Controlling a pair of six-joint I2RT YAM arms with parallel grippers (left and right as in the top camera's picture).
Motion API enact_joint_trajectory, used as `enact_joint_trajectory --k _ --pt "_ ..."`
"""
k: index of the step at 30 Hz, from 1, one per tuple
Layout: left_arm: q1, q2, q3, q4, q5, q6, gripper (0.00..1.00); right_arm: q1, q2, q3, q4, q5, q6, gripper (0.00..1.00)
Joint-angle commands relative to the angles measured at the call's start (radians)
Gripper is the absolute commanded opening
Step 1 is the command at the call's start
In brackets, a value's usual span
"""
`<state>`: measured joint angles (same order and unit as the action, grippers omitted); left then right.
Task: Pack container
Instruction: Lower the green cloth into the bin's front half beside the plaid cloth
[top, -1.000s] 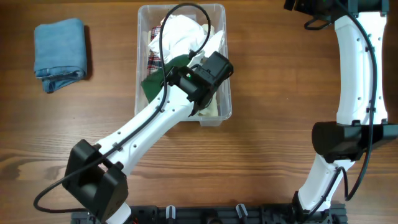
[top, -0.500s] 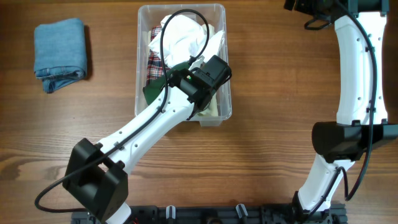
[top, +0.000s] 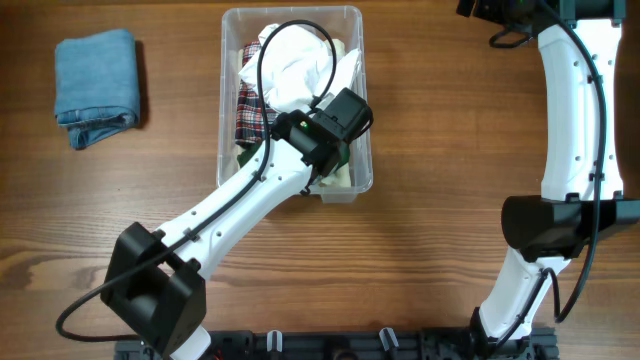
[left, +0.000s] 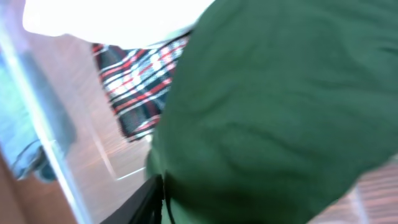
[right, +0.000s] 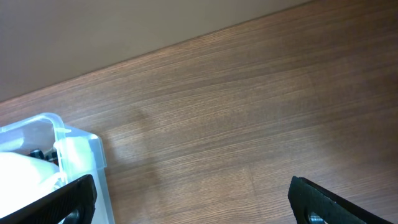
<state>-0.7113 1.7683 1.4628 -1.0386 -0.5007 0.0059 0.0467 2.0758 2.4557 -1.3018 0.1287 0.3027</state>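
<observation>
- Since a second ago the green cloth (left: 280, 112) has sunk lower into the container (top: 364, 175), and more of the plaid cloth (top: 250, 110) is showing.
- My left end effector (top: 322, 130) is down inside over the green. Cloth fills my wrist view, and I'm letting go.
- My right end effector (right: 193, 205) hangs wide open and empty at the far right.
- The container sits far centre on the desk (top: 430, 250), holding the white cloth (top: 295, 60), plaid and green.
- Left to do, I reckon: the folded blue cloth (top: 97, 85), far left, well apart.
</observation>
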Motion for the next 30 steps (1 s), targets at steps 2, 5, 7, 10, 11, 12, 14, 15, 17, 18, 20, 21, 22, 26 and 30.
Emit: enact_joint_trajectory --k 2,5,7,10,11,12,14,15,17,18,20,21,22,26,30 --pt "0.002 0.001 -0.006 0.034 0.154 -0.015 0.44 0.0 0.01 -0.001 0.0 0.01 0.012 1.0" --pt "0.002 0.001 -0.006 0.046 0.212 -0.015 0.45 0.001 0.01 -0.001 0.0 0.01 0.012 1.0" --pt "0.002 0.001 -0.006 0.053 0.255 -0.015 0.46 0.0 0.01 -0.001 0.0 0.01 0.012 1.0" --pt "0.002 0.001 -0.006 0.063 0.326 -0.015 0.46 0.001 0.01 -0.001 0.0 0.01 0.012 1.0" --pt "0.002 0.001 -0.006 0.068 0.351 -0.016 0.47 0.001 0.01 -0.001 0.0 0.01 0.012 1.0" --pt "0.002 0.001 -0.006 0.072 0.378 -0.016 0.47 0.0 0.01 -0.001 0.0 0.01 0.012 1.0" --pt "0.002 0.001 -0.006 0.085 0.426 -0.029 0.48 0.0 0.01 -0.001 0.0 0.01 0.013 1.0" --pt "0.002 0.001 -0.006 0.09 0.435 -0.045 0.49 0.0 0.01 -0.001 0.0 0.01 0.013 1.0" --pt "0.002 0.001 -0.006 0.1 0.451 -0.09 0.5 0.0 0.01 -0.001 0.0 0.01 0.012 1.0" --pt "0.002 0.001 -0.006 0.101 0.452 -0.101 0.49 0.0 0.01 -0.001 0.0 0.01 0.012 1.0" --pt "0.002 0.001 -0.006 0.101 0.452 -0.124 0.5 0.0 0.01 -0.001 0.0 0.01 0.012 1.0" --pt "0.002 0.001 -0.006 0.101 0.452 -0.137 0.5 0.0 0.01 -0.001 0.0 0.01 0.012 1.0" --pt "0.002 0.001 -0.006 0.1 0.452 -0.149 0.49 0.0 0.01 -0.001 0.0 0.01 0.012 1.0" --pt "0.004 0.001 -0.006 0.104 0.455 -0.182 0.34 0.0 0.01 -0.001 0.0 0.01 0.012 1.0" --pt "0.026 0.001 -0.006 0.106 0.455 -0.34 0.12 0.0 0.01 -0.001 0.0 0.01 0.012 1.0"
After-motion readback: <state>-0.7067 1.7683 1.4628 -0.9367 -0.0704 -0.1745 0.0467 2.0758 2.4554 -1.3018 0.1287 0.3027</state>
